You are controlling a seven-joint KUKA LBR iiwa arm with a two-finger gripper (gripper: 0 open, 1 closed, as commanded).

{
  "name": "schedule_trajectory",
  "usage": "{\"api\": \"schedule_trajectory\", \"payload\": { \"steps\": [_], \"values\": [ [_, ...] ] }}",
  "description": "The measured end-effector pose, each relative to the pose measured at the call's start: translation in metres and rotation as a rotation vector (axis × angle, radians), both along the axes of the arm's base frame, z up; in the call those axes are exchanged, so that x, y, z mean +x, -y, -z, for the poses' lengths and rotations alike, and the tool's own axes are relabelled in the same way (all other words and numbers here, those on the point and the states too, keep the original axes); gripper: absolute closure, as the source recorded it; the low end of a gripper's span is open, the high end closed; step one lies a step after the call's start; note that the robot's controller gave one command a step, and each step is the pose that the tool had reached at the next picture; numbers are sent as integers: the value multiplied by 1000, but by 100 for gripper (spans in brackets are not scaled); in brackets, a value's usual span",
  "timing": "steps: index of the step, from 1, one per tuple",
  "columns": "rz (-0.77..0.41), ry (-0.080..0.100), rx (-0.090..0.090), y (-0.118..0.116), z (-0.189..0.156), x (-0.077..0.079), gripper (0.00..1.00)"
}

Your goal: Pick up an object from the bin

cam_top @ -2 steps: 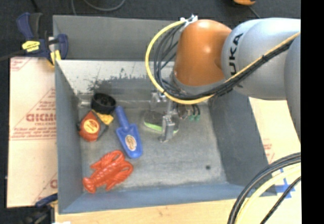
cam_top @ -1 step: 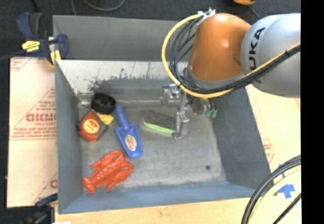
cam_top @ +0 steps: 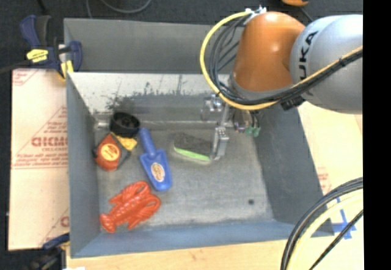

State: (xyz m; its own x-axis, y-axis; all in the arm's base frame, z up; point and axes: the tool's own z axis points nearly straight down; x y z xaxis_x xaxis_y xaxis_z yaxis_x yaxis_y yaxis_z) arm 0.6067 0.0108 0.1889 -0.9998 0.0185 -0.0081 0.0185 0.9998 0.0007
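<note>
My hand [cam_top: 220, 145] is low at the right end of a slim green strip [cam_top: 190, 154] at mid-floor of the bin [cam_top: 244, 192]. Its opening: I cannot tell. A blue trowel [cam_top: 154, 165] lies to the left.

Grey metal bin [cam_top: 244, 183] is carrying everything, with its floor lying mostly bare on the right and near side. A red toy lobster [cam_top: 129, 206] is lying flat at near left, close to the near wall. A blue scoop [cam_top: 154, 162] is lying just beyond it, handle pointing far-left, an orange-red sticker showing on the blade. An orange round item [cam_top: 109, 153] with a red label is sitting left of the scoop. A black ring-shaped thing [cam_top: 124, 122] is sitting at far left, by a yellow piece [cam_top: 128, 142]. A slim green stick [cam_top: 190, 154] is lying mid-floor, beside a dark flat patch [cam_top: 189, 140], too unclear to identify.
</note>
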Motion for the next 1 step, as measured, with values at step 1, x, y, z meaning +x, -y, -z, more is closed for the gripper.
{"api": "schedule_trajectory", "payload": {
  "steps": [1],
  "values": [
    [-132, 0, -2, 24, 37, 10, 0]
  ]
}}
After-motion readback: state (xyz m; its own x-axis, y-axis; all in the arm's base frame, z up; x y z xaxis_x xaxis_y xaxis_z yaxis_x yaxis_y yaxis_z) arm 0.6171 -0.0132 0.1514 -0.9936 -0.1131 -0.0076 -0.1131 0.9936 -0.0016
